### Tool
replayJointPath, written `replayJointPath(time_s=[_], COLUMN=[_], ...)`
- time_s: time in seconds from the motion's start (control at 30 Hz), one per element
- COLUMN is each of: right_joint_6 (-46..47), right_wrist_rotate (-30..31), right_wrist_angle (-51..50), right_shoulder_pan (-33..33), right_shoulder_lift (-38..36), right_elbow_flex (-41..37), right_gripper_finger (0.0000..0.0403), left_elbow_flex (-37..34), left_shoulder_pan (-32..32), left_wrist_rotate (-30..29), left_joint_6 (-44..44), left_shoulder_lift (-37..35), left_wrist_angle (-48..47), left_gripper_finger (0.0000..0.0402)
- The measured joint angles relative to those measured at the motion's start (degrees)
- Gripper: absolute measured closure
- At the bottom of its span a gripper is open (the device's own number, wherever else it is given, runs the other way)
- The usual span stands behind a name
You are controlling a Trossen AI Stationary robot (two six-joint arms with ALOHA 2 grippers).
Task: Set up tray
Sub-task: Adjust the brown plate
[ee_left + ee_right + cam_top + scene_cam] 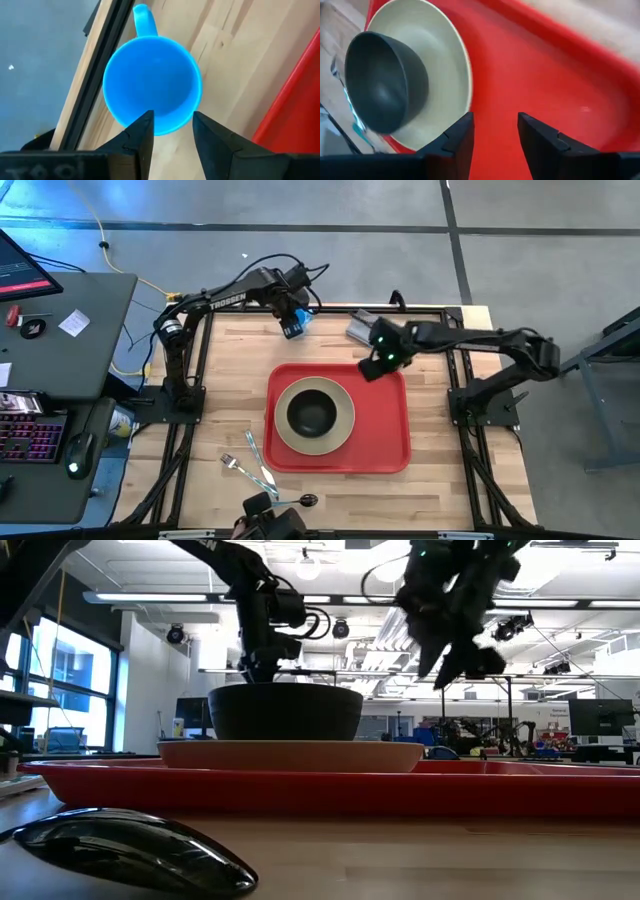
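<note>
Wood table point(440, 480) on grey floor, lab room behind. Red tray point(385, 420) sits mid-table, slightly right of centre. On its left half: beige plate point(345, 412), dark bowl point(312, 412) upright on the plate, nothing visible inside. Right half of tray bare. Blue mug point(152, 85) stands off the tray at the far table edge, left of centre, looks empty. Left gripper point(172, 125) hangs directly over the mug, jaws apart, well above its rim, not clamped. Right gripper point(495, 127) hovers over the tray's far right corner, jaws apart, grasping nothing. Fork point(238, 466) and teal utensil point(255, 455) lie near-left of the tray.
</note>
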Motion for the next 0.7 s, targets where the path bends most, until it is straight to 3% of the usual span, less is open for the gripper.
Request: replayJointPath(time_s=[0.23, 0.7], right_joint_6=[6.28, 9.82], right_wrist_rotate=[1.53, 6.12], right_wrist_angle=[11.91, 14.17], right_shoulder_pan=[6.68, 15.74], right_shoulder_lift=[7.33, 16.21], right_elbow_flex=[-1.83, -1.80], right_gripper_finger=[0.0266, 0.0270], left_elbow_flex=[0.97, 0.97], left_shoulder_pan=[0.00, 0.00], left_wrist_rotate=[-0.04, -0.08], left_joint_6=[-0.03, -0.07], left_shoulder_lift=[0.00, 0.00], left_wrist_angle=[-2.00, -4.16], left_gripper_finger=[0.0234, 0.0234])
